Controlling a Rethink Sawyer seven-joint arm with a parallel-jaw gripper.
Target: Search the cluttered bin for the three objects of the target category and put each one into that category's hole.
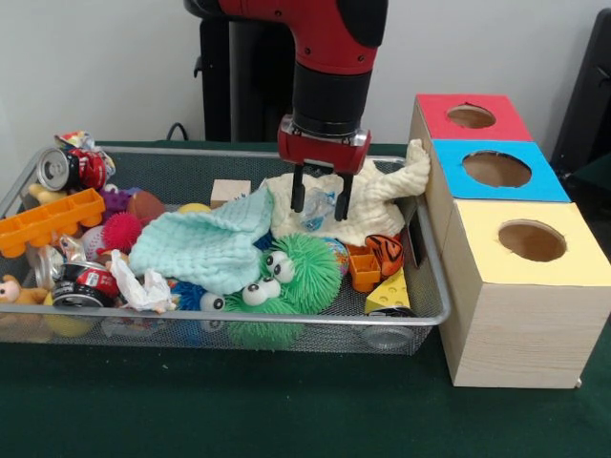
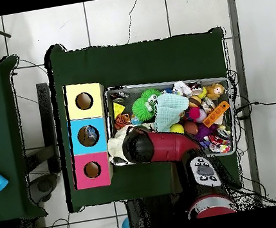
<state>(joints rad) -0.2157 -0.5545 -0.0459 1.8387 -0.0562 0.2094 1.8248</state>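
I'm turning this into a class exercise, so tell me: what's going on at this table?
A red robot arm hangs over a wire bin crammed with toys and cloths. Its gripper is open, jaws empty, just above a cream cloth at the bin's end next to a box with red, blue and yellow tops, each with a hole. Nothing is being carried.

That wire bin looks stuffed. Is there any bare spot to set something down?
Only a small patch inside the bin: toys, cloths and cans fill most of it. More free room is the green table in front of the bin and boxes, and the wide strip beyond the bin overhead.
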